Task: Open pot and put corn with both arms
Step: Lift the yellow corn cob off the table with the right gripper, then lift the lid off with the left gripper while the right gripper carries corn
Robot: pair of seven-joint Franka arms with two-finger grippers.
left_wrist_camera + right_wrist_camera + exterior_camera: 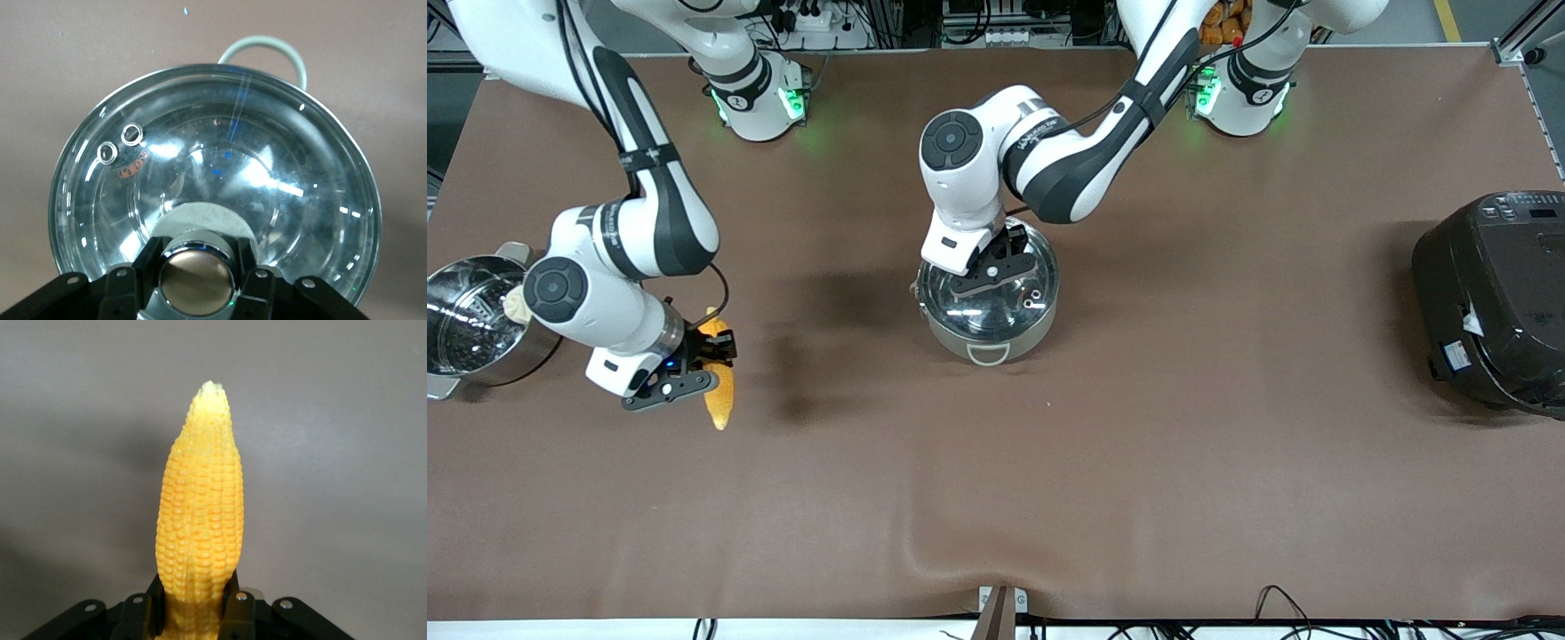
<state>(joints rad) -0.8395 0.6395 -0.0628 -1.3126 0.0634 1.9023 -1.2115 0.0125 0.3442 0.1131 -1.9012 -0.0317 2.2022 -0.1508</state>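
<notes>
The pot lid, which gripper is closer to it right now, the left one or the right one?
Left. The left gripper sits over the pot with its fingers around the lid knob. The right gripper is toward the right arm's end of the table, shut on the corn.

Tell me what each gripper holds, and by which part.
The right gripper holds the corn by its thick end. The left gripper has closed on the brass knob of the pot's lid.
</notes>
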